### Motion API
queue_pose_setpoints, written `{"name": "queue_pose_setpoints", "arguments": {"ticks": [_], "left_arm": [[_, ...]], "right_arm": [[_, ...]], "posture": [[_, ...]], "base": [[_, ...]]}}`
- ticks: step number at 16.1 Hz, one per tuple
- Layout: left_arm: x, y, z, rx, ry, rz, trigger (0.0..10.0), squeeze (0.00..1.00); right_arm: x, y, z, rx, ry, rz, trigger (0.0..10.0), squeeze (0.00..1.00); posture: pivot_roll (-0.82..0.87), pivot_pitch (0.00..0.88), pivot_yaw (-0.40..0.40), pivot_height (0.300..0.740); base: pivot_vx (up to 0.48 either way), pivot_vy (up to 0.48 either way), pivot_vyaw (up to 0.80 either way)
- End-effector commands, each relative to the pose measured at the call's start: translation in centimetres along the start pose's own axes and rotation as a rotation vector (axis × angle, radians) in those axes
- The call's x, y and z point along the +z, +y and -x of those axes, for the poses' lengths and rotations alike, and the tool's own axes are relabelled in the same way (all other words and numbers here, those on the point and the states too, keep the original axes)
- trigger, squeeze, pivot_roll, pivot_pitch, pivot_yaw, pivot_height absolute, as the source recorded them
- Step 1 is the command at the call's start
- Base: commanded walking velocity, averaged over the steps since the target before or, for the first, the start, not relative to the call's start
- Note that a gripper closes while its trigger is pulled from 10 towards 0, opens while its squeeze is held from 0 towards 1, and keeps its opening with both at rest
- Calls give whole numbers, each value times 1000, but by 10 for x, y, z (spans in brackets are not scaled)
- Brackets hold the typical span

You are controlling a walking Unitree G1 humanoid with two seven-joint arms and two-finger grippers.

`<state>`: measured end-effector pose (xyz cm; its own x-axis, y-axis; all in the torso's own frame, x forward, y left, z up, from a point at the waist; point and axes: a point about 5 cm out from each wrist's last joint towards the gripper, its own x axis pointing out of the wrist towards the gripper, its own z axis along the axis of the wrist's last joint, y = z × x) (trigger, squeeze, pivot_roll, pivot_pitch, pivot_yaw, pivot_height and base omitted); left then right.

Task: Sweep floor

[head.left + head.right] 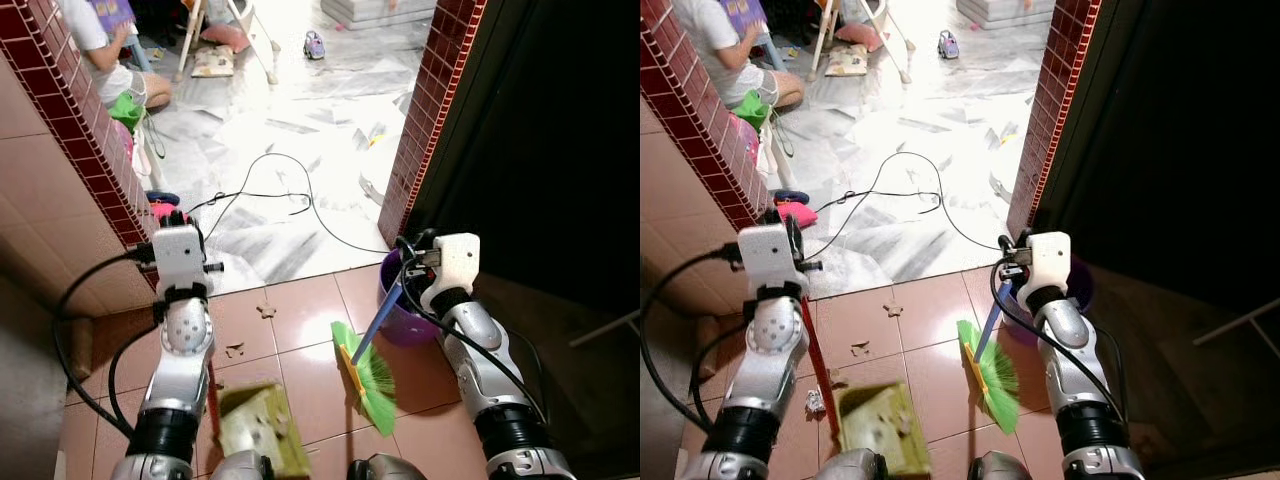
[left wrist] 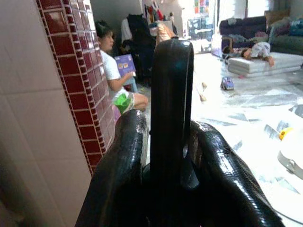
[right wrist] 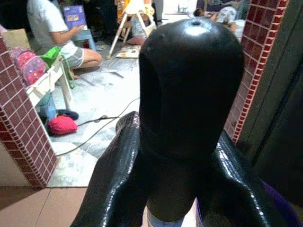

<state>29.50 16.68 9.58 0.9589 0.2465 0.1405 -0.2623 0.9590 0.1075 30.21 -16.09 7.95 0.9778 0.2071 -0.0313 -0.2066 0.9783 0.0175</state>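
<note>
A broom with a blue handle (image 1: 380,316) and green bristles (image 1: 366,386) stands tilted on the reddish tiles, its head resting on the floor. My right gripper (image 3: 175,142) is shut on the handle's black top end (image 3: 189,71). My left gripper (image 2: 170,137) is shut on the black grip (image 2: 171,94) of a dustpan's red handle (image 1: 818,370). The yellow-green dustpan (image 1: 262,428) sits low by my feet. Small scraps (image 1: 266,311) (image 1: 234,350) lie on the tiles beyond the dustpan, towards the doorway, and another bit (image 1: 815,402) lies beside the red handle.
A purple bucket (image 1: 405,322) stands behind the broom by the right brick pillar (image 1: 425,120). A black cable (image 1: 300,200) loops over the marble floor beyond the doorway. A person (image 1: 100,50) sits at the far left near the left brick wall (image 1: 100,150). A dark door (image 1: 560,150) stands to the right.
</note>
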Motion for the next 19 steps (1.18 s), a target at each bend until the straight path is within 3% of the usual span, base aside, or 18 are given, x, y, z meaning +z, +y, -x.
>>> {"name": "queue_pose_setpoints", "arguments": {"ticks": [1, 6, 19], "left_arm": [[11, 1, -3, -20, -44, -8, 10000, 0], [8, 1, 1, -46, -19, -12, 10000, 0], [12, -4, -1, -56, -16, 3, 10000, 0]], "right_arm": [[-11, -7, 6, -40, 45, -5, 10000, 0], [-10, -9, 7, -47, 36, -7, 10000, 0], [-8, -17, 6, -62, 27, -8, 10000, 0]], "posture": [[-55, 0, 16, 740], [-63, 0, 24, 740], [-74, 0, 27, 740]], "base": [[0, 0, 0], [-52, 0, 0], [-350, 0, 0]]}}
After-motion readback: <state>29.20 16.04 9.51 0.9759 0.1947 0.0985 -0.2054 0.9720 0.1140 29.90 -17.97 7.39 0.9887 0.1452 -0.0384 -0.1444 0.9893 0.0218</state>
